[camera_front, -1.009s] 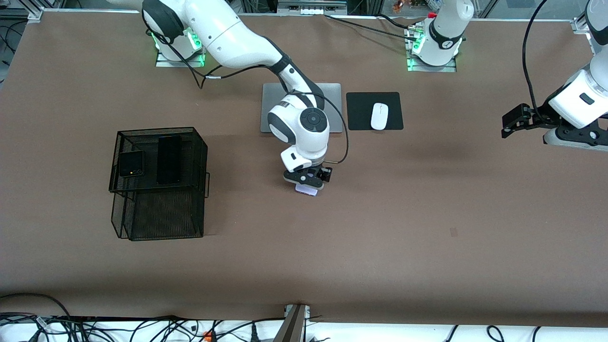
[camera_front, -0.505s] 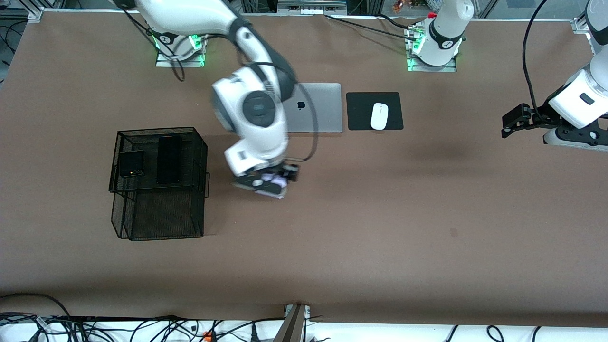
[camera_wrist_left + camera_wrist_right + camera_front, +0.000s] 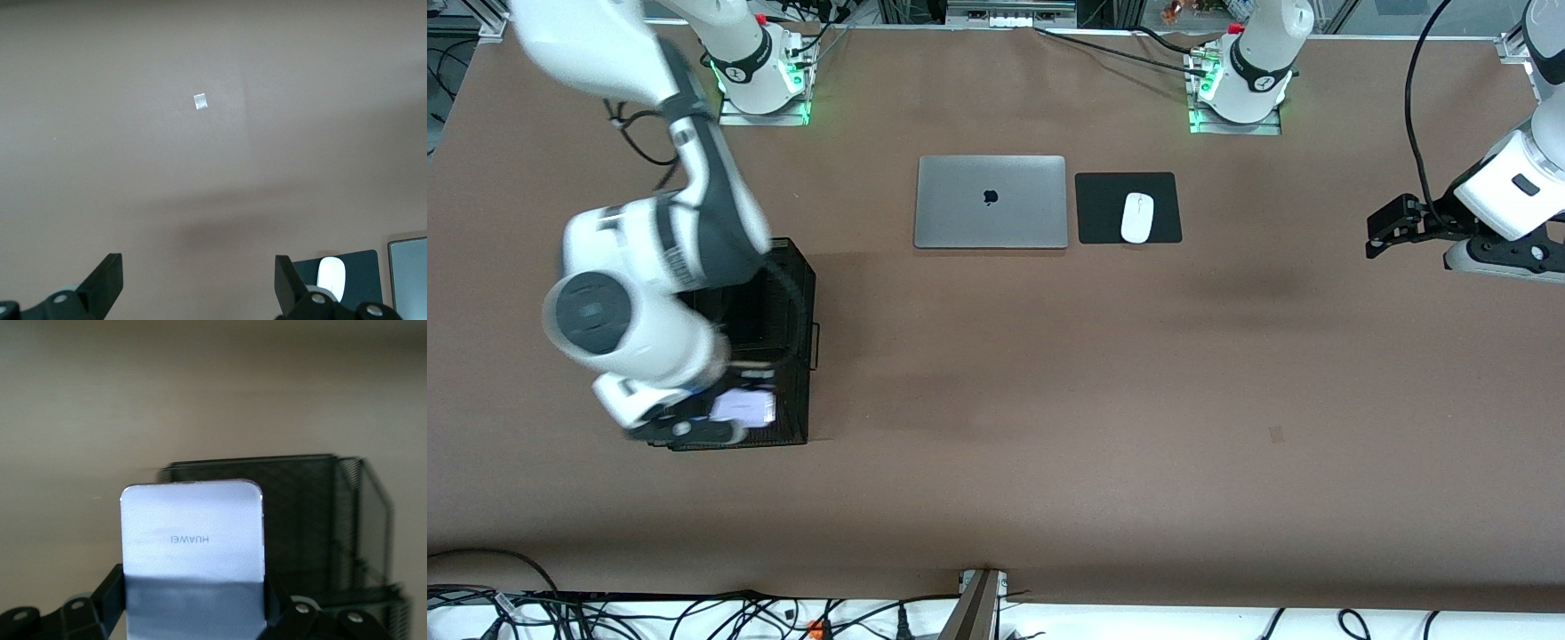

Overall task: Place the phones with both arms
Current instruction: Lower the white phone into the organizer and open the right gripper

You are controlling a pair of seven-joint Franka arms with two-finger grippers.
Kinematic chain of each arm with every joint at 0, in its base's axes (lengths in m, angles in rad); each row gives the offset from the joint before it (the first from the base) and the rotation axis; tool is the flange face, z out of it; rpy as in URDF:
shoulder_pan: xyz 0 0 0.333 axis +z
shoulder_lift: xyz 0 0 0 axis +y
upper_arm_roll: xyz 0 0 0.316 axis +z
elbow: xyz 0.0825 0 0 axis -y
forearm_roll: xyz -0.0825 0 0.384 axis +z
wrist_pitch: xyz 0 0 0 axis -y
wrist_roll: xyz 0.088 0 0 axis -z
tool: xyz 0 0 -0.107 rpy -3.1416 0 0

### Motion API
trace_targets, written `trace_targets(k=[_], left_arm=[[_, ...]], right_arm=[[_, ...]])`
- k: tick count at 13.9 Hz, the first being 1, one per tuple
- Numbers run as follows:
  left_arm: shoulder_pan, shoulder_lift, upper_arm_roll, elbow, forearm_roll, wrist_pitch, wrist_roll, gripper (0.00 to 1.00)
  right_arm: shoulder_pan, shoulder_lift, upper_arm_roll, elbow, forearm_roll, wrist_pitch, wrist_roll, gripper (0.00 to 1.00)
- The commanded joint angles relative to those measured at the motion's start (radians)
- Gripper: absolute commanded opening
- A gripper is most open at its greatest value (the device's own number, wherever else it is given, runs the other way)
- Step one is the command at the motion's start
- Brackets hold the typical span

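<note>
- The pale lavender phone (image 3: 743, 407) is pinched between the fingers of the right gripper (image 3: 711, 418) and is held up over the low front part of the black mesh basket (image 3: 796, 293).
- The left gripper (image 3: 1392, 227) is kept wide open with nothing in it, waiting above the table (image 3: 1049, 400) at the left arm's end.
- A silver laptop (image 3: 991, 202) and a white mouse (image 3: 1136, 217) are seen lying side by side.

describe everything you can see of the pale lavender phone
The pale lavender phone is oblong with rounded corners and a matte, finely textured back printed HUAWEI. The right gripper holds it in the air, its jaws shut on the two side edges, over the black mesh basket, at the basket's end nearer the front camera. Nothing else touches it.
</note>
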Motion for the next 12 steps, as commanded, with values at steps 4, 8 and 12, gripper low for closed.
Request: trace_targets(k=[4, 8, 12], left_arm=[[-0.002, -0.003, 0.002, 0.004, 0.013, -0.006, 0.023, 1.00], [-0.002, -0.003, 0.002, 0.004, 0.013, -0.006, 0.023, 1.00], [-0.002, -0.003, 0.002, 0.004, 0.013, -0.006, 0.023, 1.00]], right_arm=[[-0.070, 0.000, 0.005, -0.223, 0.071, 0.231, -0.126, 0.06], [-0.070, -0.041, -0.005, -0.452, 0.074, 0.475, -0.149, 0.06], [-0.070, -0.053, -0.014, -0.485, 0.075, 0.494, -0.142, 0.74]])
